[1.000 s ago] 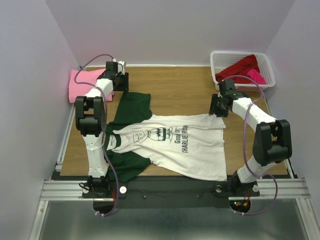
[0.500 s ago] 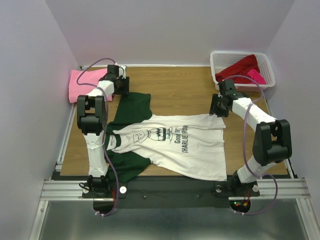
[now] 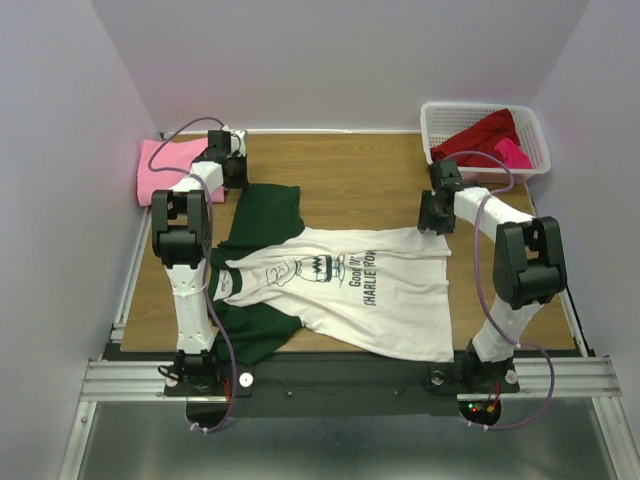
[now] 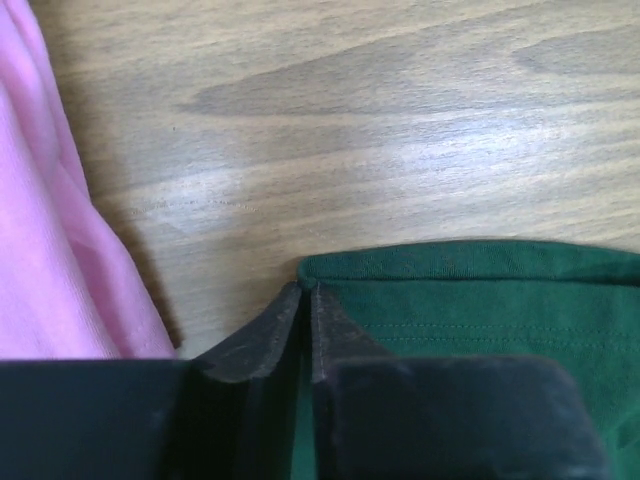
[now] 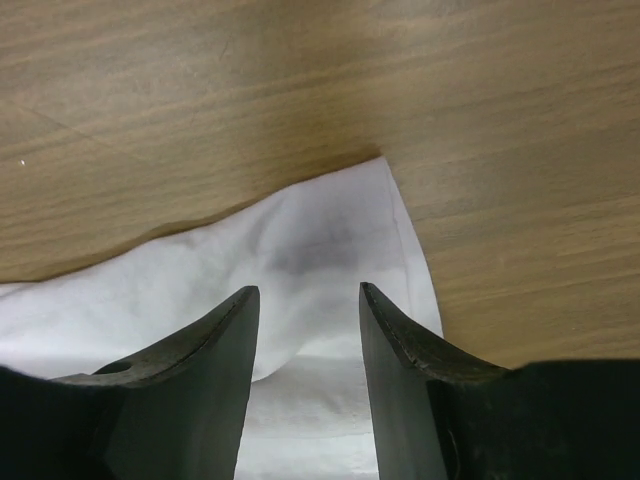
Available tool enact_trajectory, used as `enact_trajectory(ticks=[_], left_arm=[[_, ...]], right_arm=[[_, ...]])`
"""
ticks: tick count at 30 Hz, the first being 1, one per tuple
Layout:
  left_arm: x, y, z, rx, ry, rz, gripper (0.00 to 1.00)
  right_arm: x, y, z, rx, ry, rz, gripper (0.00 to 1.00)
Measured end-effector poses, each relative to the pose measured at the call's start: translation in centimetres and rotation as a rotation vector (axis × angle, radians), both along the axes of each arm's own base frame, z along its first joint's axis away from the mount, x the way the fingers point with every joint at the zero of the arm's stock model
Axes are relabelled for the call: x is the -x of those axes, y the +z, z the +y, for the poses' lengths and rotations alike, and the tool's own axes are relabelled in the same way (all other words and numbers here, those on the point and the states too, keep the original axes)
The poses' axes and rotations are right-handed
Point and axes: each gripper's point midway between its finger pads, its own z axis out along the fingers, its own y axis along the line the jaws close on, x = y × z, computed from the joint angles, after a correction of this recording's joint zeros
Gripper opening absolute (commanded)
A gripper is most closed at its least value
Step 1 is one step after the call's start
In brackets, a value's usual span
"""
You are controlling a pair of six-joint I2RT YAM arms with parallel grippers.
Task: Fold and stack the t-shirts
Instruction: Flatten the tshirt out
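Left claw (image 4: 307,290) tight on half-hidden sleeve (image 4: 480,300)

Tee (image 3: 350,285) centre, basket (image 3: 435,120) behind-right — shirts (image 3: 485,135) inside

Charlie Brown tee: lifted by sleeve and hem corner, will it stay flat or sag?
Probably sags: the Charlie Brown tee lies limp and wrinkled. Likely light, thin cloth; the left end effector looks shut on its green sleeve. The hem corner could slip from the open right end effector.
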Motion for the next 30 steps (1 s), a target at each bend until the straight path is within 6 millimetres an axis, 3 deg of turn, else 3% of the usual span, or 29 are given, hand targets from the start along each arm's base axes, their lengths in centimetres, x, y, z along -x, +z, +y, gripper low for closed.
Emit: enact_trajectory(ticks=[4, 9, 20, 23, 27, 30], left_arm=[[-0.1, 0.0, -0.2, 0.014, -0.009, -0.002, 0.00], [-0.1, 0.1, -0.4, 0.021, -0.016, -0.004, 0.00], [-0.1, 0.1, -0.7, 0.036, -0.025, -0.005, 0.00], [-0.1, 0.1, -0.8, 0.039, -0.021, -0.004, 0.00], [-0.2, 0.2, -0.8, 0.043, -0.016, -0.004, 0.00], [-0.2, 0.2, -0.7, 0.040, -0.010, -0.005, 0.00]], right_arm=[[-1.5, 0.6, -0.3, 0.012, -0.010, -0.027, 0.51], [-3.2, 1.0, -1.1, 0.011, -0.039, -0.053, 0.52], [-2.9, -2.1, -1.4, -0.011, -0.061, 0.021, 0.50], [-3.0, -2.0, -1.3, -0.014, -0.059, 0.019, 0.44], [-3.1, -2.1, -1.3, -0.014, -0.059, 0.019, 0.22], [-3.4, -2.1, -1.3, -0.015, -0.059, 0.015, 0.15]])
